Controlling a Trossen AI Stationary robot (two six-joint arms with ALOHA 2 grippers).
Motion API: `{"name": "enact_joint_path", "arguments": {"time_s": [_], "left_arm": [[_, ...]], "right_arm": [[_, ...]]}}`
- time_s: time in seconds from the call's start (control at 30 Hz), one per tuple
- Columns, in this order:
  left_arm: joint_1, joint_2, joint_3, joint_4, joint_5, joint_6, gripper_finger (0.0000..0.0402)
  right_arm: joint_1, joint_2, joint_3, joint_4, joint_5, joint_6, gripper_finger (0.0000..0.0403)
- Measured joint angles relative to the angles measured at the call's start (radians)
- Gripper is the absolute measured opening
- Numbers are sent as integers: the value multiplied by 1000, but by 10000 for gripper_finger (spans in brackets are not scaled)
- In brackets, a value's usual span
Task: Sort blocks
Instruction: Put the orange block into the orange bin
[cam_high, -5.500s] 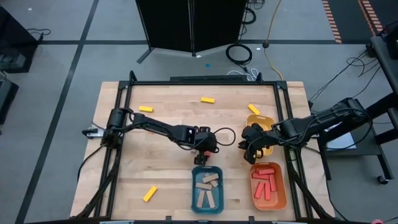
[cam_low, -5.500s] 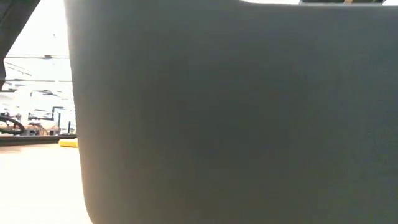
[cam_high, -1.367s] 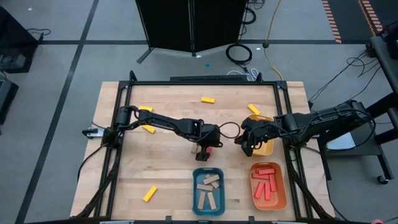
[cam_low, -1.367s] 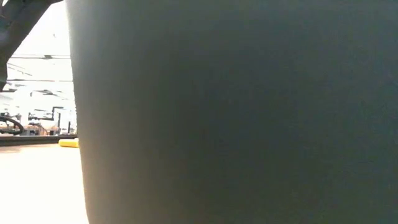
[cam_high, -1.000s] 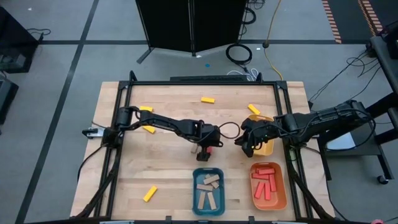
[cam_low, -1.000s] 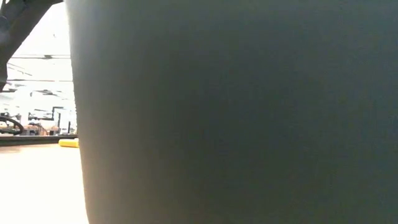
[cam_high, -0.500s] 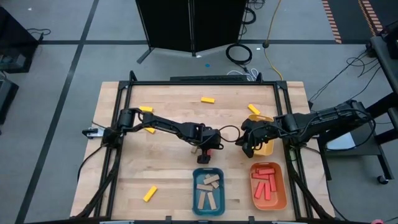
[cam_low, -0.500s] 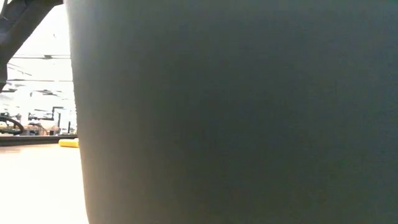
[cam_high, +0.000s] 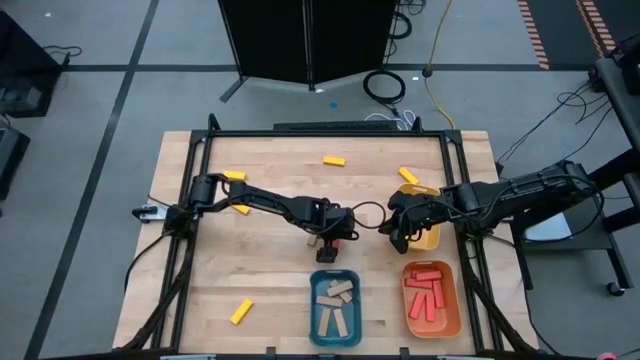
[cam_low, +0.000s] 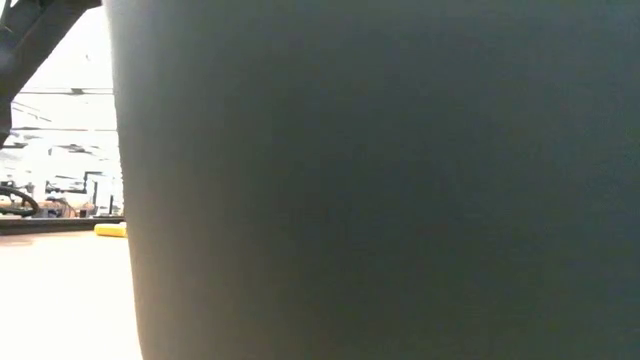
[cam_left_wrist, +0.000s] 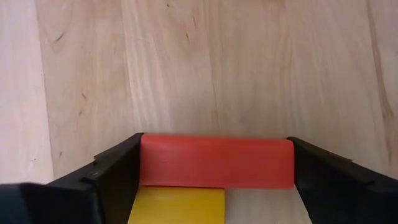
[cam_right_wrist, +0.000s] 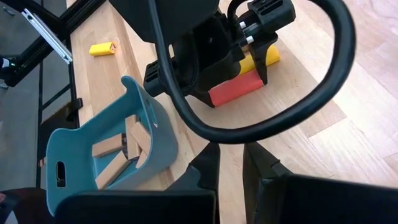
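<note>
A red block (cam_left_wrist: 216, 162) lies flat on the table near its middle, with a yellow block (cam_left_wrist: 177, 205) against its long side. My left gripper (cam_left_wrist: 216, 177) reaches steeply down over both, a finger at each end of the red block (cam_right_wrist: 236, 87). In the high view, my left gripper (cam_high: 330, 240) is just beyond the blue tray (cam_high: 333, 305), which holds tan blocks. My right gripper (cam_high: 398, 238) hangs shut above the table beside the yellow tray (cam_high: 425, 215) and holds nothing. Red blocks lie in the orange tray (cam_high: 432, 298). My left gripper has the red block lengthwise between its two fingers. One finger (cam_left_wrist: 118, 180) meets the block's one short end (cam_left_wrist: 146, 163) and the other finger (cam_left_wrist: 323, 180) meets the opposite end. The fingers slant steeply down from the table's left. The block lies flat on the table.
Loose yellow blocks lie at the far left (cam_high: 234, 175), far middle (cam_high: 334, 159), far right (cam_high: 408, 176) and near left (cam_high: 241, 311). In the low view a dark wall (cam_low: 380, 180) blocks most of the picture; one yellow block (cam_low: 110, 229) shows beside it.
</note>
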Motion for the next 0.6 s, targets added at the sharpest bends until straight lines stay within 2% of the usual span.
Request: {"name": "enact_joint_path", "arguments": {"time_s": [0.1, 0.27, 0.43, 0.6], "left_arm": [[1, 0, 0, -1, 1, 0, 334], [17, -2, 35, -45, -15, -16, 340], [46, -3, 176, -116, -27, -78, 340], [45, -2, 341, -87, -10, -207, 341]], "right_arm": [[0, 0, 0, -1, 0, -3, 0], [-2, -44, 0, -52, 9, -52, 0], [-1, -180, 0, -179, 72, -36, 0], [33, -355, 0, -183, 85, 43, 0]]}}
